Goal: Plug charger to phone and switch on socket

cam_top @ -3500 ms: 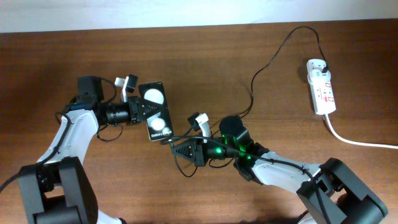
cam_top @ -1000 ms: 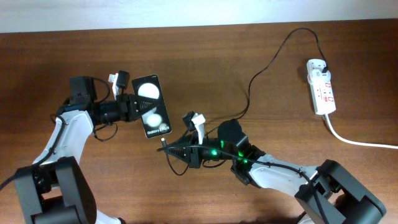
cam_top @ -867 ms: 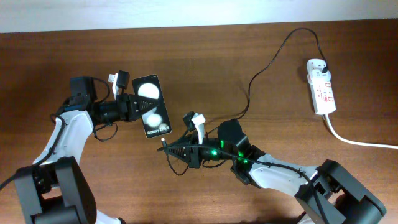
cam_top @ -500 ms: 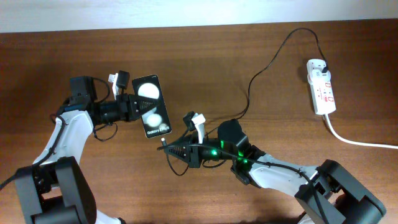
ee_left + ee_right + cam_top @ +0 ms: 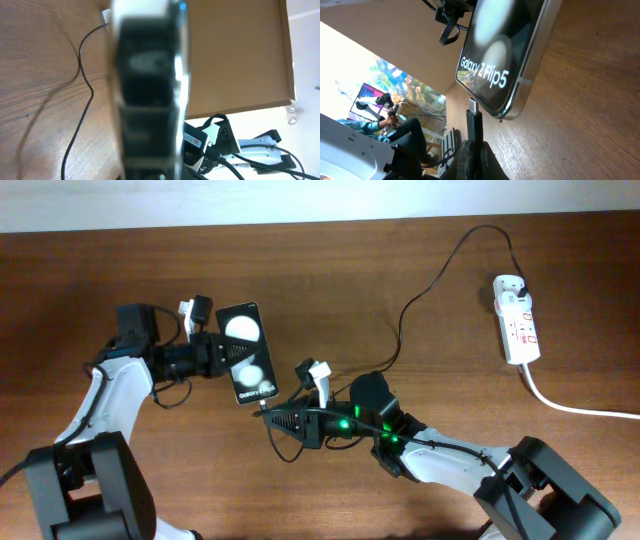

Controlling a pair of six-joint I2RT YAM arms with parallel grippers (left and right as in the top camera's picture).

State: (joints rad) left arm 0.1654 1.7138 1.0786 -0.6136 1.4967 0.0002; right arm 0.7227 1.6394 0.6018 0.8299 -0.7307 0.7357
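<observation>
In the socket (image 5: 518,320), charger (image 5: 475,125) plug, connector tip just beside phone (image 5: 248,352)

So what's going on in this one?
The left gripper holds the phone by its side. The right gripper holds the charger, its connector tip aimed at the phone's bottom edge, close but not yet plugged in. Its cable runs to the socket far to the right, which neither arm is near.

There is one brown wooden table (image 5: 330,260), one small black rectangular smartphone (image 5: 247,352) with two white round spots (image 5: 243,330) on its face, one long thin black cable (image 5: 441,274), one white elongated power strip (image 5: 518,320), one thick white cord (image 5: 590,411), and two white-and-black robot arms: the left arm (image 5: 105,400) and the right arm (image 5: 450,460).
</observation>
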